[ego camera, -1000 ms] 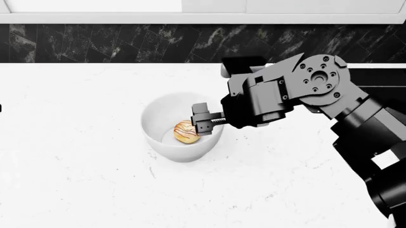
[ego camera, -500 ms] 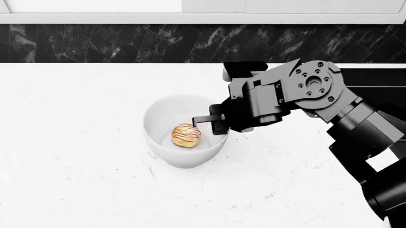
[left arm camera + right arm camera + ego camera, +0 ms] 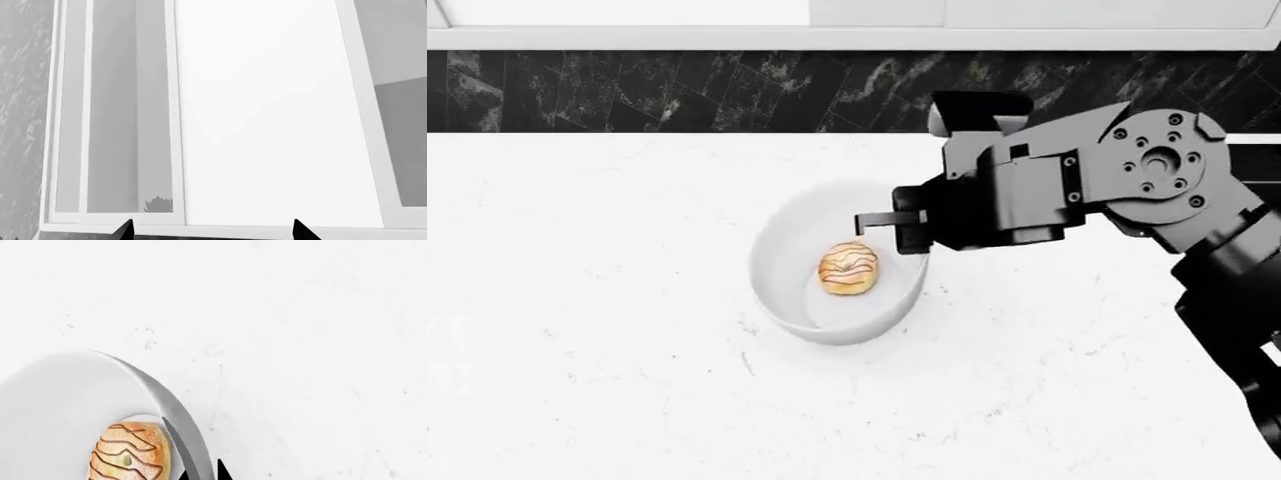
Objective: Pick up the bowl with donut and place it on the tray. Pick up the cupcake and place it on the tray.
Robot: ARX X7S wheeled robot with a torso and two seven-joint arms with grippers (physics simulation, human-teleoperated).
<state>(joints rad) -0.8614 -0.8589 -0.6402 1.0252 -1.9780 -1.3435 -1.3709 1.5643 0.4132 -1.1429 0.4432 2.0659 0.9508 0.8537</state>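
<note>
The white bowl [image 3: 790, 268] leans to one side over the white counter, and the striped donut [image 3: 850, 268] lies inside it. My right gripper [image 3: 905, 232] is shut on the bowl's right rim. In the right wrist view the bowl [image 3: 67, 405] has its rim pinched between the two dark tips of the right gripper [image 3: 200, 474], with the donut [image 3: 130, 455] just inside. My left gripper [image 3: 212, 232] is open, its tips far apart, holding nothing and facing pale panels. The tray and the cupcake are out of view.
A white marble counter [image 3: 587, 350] spreads around the bowl. A dark marble backsplash [image 3: 694, 90] runs along its far edge. My right arm [image 3: 1148, 190] reaches in from the right. The left wrist view holds only pale framed panels [image 3: 267, 115].
The right gripper closed on the bowl's right rim. The bowl has since shifted right and tipped, the donut sliding with it.
</note>
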